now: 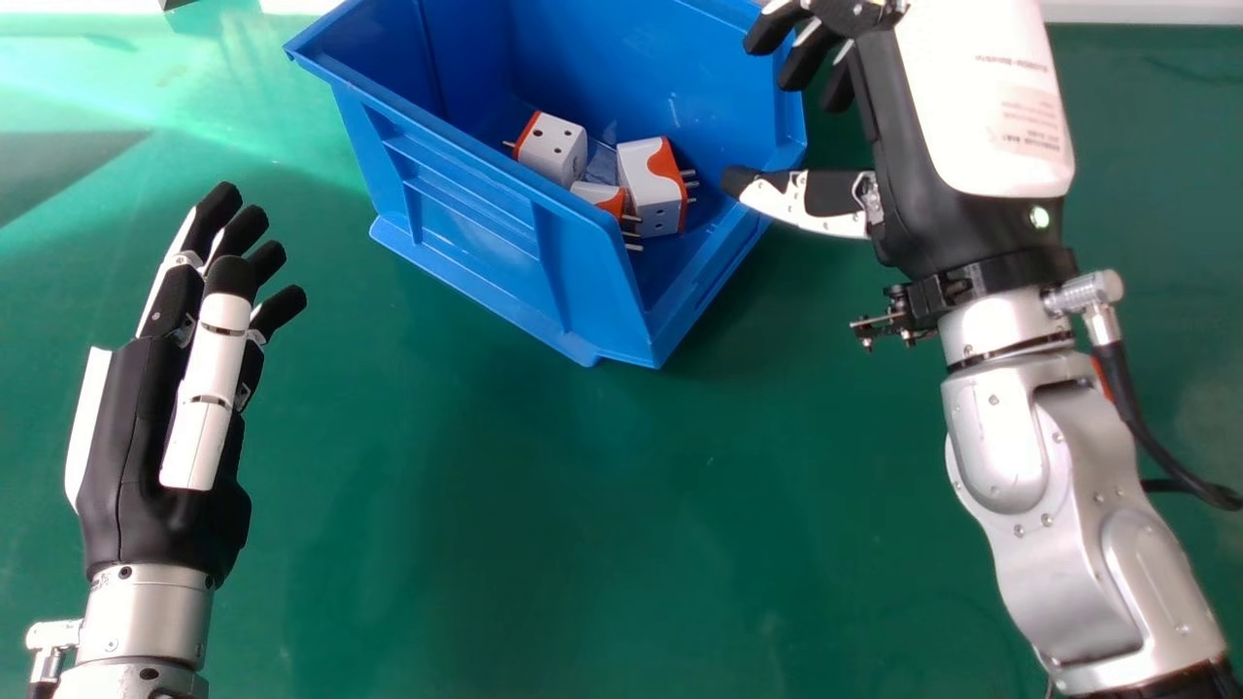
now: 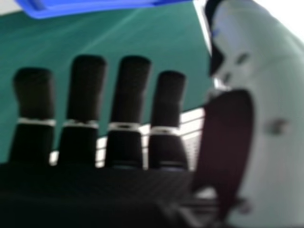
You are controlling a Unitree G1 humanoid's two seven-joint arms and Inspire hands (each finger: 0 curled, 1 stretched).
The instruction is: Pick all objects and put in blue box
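The blue box stands at the top middle of the head view, holding several white and orange plug adapters, among them one adapter near its left wall and a larger one beside it. My right hand is over the box's right edge, mostly closed, with nothing held. In the right hand view, my right hand shows its fingers, and part of the blue box is beyond them. My left hand is open and empty at the left of the head view, apart from the box.
A green table lies under both arms and the box. A pale strip runs along its far edge. A black cable hangs beside the right forearm.
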